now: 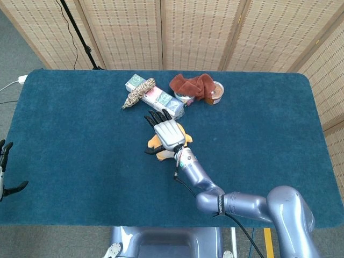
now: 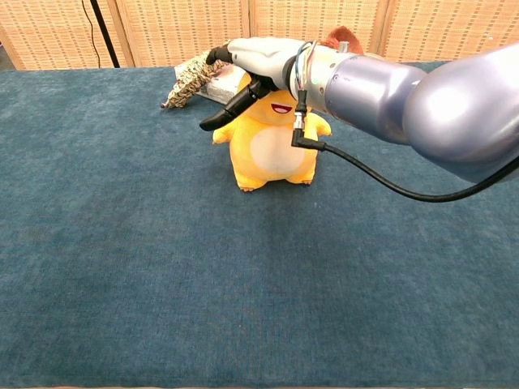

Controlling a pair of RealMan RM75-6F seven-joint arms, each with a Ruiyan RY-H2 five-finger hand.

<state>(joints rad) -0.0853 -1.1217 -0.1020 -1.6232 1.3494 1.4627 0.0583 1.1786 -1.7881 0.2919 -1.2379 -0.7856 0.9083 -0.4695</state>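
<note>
A yellow-orange plush toy (image 2: 274, 151) with a white belly stands upright on the blue table (image 2: 162, 284), a little behind its middle. My right hand (image 2: 258, 60) lies flat over the toy's head, fingers spread and thumb (image 2: 227, 113) sticking out to the left past its cheek. It holds nothing. In the head view the right hand (image 1: 168, 132) covers most of the toy (image 1: 155, 143). My left hand (image 1: 4, 171) hangs off the table's left edge, fingers apart and empty.
Behind the toy lie a braided rope piece (image 1: 138, 92), small boxes (image 1: 162, 99), a crumpled brown cloth (image 1: 190, 84) and a tin can (image 1: 216, 93). Woven screens close the back. A black stand (image 1: 80, 37) rises at back left.
</note>
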